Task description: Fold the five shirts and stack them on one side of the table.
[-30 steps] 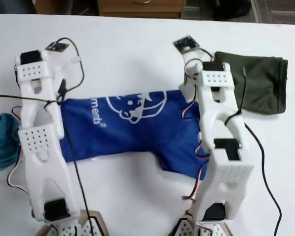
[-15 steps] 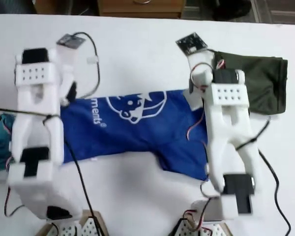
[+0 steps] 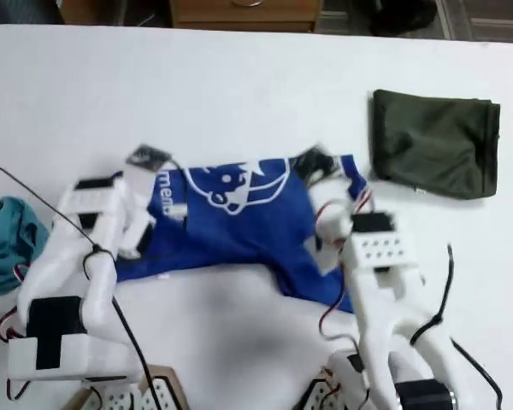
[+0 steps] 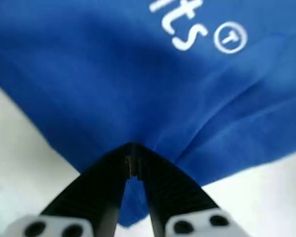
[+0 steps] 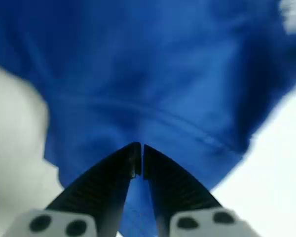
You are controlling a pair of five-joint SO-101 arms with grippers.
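white table (image 3: 239, 85) | blue shirt (image 3: 231, 231) centre | folded olive shirt (image 3: 436, 145) | teal shirt (image 3: 4, 239)

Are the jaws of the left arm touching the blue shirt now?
Touching. In the left wrist view the jaws are shut, and a fold of the blue shirt is pinched between their tips.

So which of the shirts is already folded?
The green shirt, a neat rectangle lying apart; the blue shirt is spread out, the teal one bunched.
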